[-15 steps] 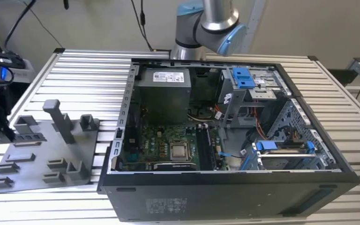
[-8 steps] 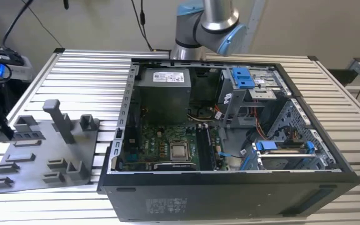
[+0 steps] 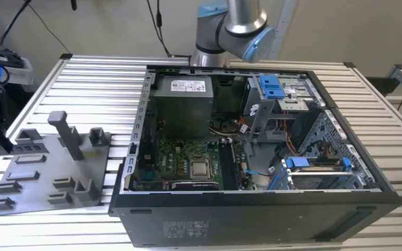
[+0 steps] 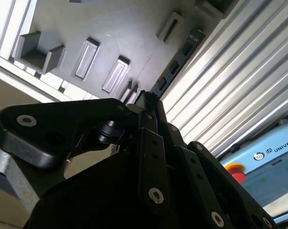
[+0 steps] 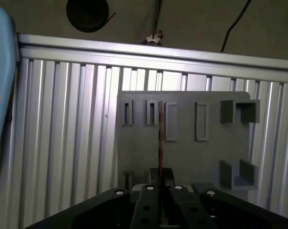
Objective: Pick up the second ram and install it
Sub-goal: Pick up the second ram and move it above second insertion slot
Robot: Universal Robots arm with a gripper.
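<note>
- Black gripper (image 5: pixel 160 175) of bolted metal links: its fingers stand close on either side of the stick's near end, and we judge them to be pinching its flat faces.
- Slim, flat, dark blue-black second ram (image 4: pixel 178 61): it runs out sideways from the fingertips, its long axis about level, crosswise to the gripper's own line. In the first wrist view we see it edge-on as a thin line. In the second wrist view its face shows a row of matte black chips.
- Matte grey plastic tray (image 5: pixel 191 162) with rectangular slots and upright blocks: it lies behind the stick. We cannot tell whether the stick's far end touches it.
- Ribbed aluminium table (image 5: pixel 63 143): it carries the tray.
- Open black steel computer case (image 3: pixel 257 219) with a green motherboard (image 3: pixel 166 151) inside: it sits just beside the tray, toward the exterior view's right.
</note>
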